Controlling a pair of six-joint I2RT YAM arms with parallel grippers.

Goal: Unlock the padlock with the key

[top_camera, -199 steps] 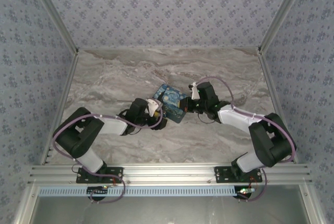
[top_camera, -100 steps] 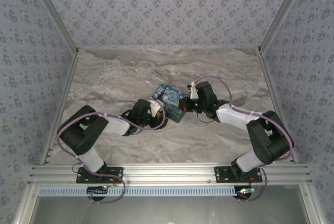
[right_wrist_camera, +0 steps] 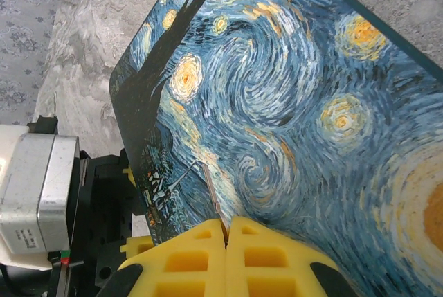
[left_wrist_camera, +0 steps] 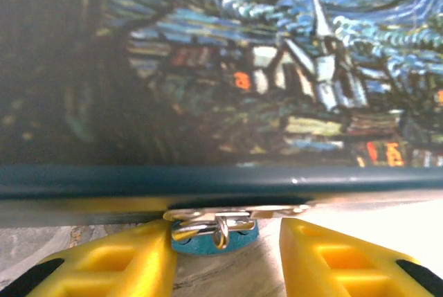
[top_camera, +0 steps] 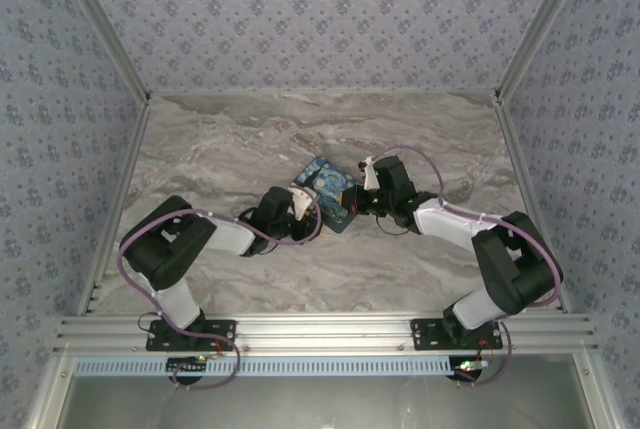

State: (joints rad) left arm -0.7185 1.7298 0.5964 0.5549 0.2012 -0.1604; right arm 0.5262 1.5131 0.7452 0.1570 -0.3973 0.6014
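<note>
The tiny teal padlock (left_wrist_camera: 208,244) hangs by its thin metal shackle from a silver hasp (left_wrist_camera: 235,212) under the front edge of the starry-night box (left_wrist_camera: 221,68). My left gripper (left_wrist_camera: 227,243) is open around it. The left finger (left_wrist_camera: 118,262) is right against the lock's side, and the right finger (left_wrist_camera: 339,255) stands apart from it. My right gripper (right_wrist_camera: 227,226) is shut on the key (right_wrist_camera: 213,193), whose thin metal blade sticks out over the box's painted lid (right_wrist_camera: 291,103). From above, the left gripper (top_camera: 303,211) and right gripper (top_camera: 358,199) flank the box (top_camera: 328,189).
The box lies mid-table on the marble top (top_camera: 230,139). Patterned walls with metal corner posts (top_camera: 120,149) enclose the left, right and back. The left wrist's camera housing (right_wrist_camera: 38,193) sits by the box's left side. An aluminium rail (top_camera: 320,331) runs along the near edge.
My left arm has pushed in towards the box's front edge and its jaws have narrowed around the padlock. The right gripper has shifted only slightly, still shut on the key.
</note>
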